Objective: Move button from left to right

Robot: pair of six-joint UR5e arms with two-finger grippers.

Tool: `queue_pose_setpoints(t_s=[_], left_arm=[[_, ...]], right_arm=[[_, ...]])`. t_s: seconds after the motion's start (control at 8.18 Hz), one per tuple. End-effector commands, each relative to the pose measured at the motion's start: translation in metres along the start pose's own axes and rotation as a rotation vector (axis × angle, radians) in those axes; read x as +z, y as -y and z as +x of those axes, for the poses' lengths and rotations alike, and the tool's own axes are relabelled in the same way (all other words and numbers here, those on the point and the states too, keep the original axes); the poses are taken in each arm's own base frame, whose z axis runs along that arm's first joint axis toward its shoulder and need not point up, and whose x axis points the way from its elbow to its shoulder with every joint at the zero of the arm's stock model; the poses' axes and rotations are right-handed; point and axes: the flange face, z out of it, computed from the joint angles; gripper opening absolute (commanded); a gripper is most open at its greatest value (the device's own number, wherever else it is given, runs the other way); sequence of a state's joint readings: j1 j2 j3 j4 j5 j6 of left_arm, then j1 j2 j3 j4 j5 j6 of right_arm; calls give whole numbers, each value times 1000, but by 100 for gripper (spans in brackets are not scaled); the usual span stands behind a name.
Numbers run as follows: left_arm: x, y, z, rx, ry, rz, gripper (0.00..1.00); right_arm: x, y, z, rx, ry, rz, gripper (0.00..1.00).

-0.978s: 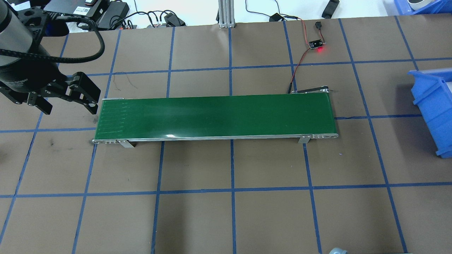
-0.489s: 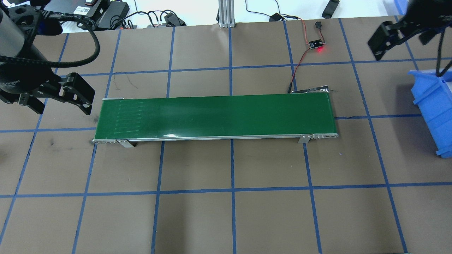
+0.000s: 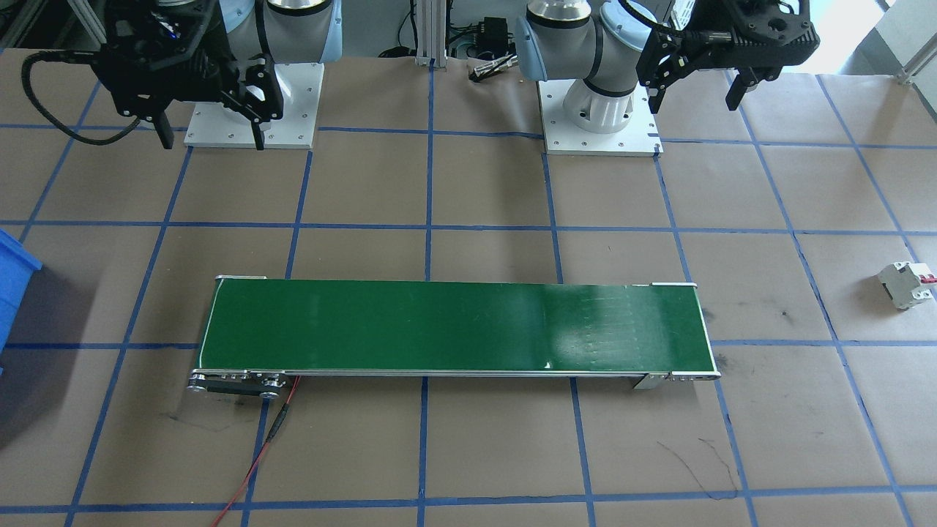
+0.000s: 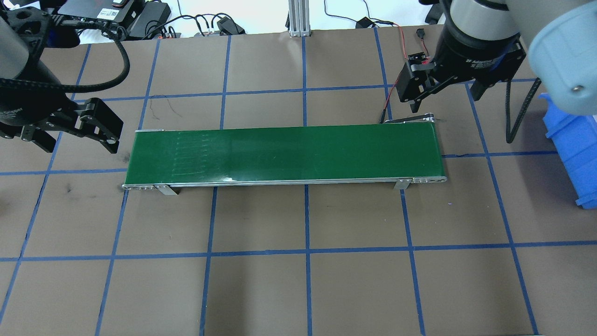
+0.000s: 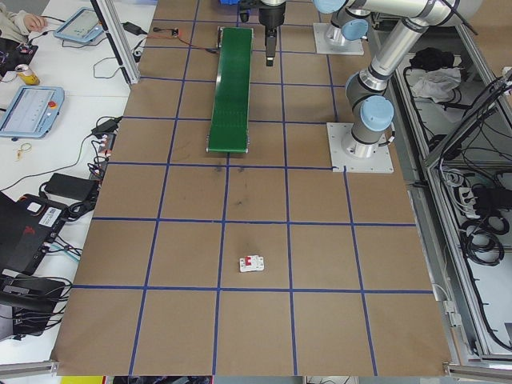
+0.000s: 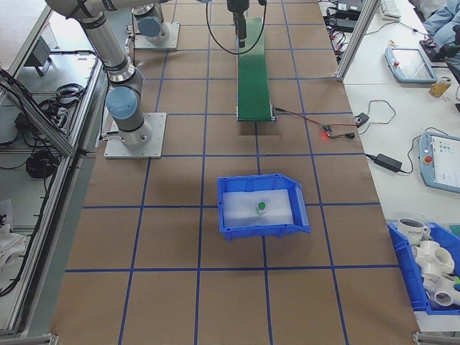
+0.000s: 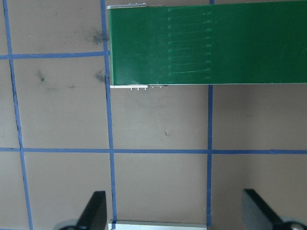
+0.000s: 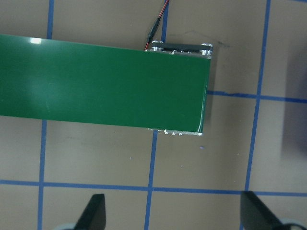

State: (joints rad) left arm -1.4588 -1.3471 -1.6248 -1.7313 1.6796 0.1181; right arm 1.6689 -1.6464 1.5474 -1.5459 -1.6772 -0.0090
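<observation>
Left gripper (image 4: 77, 133): jaws open, empty, at the overhead view's left edge, just off the belt's left end.
Right gripper (image 4: 445, 95): jaws open, empty, upper right of the overhead view, above the belt's right end.
Belt (image 4: 284, 154): green, bare, mid-frame.
Button (image 6: 261, 207): green cap, inside the blue bin (image 6: 241, 228), centre of the right-side view.
Breaker (image 3: 906, 285): white, right edge of the front view, on the surface (image 4: 298, 289).
</observation>
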Motion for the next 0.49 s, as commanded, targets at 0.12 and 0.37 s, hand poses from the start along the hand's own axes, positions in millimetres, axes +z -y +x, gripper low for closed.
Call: queue_pose_setpoints(t_s=[0.12,0.37], left_arm=[[1,1,0,1,1,5,100],[-4,0,-1,-1,8,17,100]], right_arm=[[9,-8,-11,59,37,-71,100],[10,-8,-10,62,34,-74,100]])
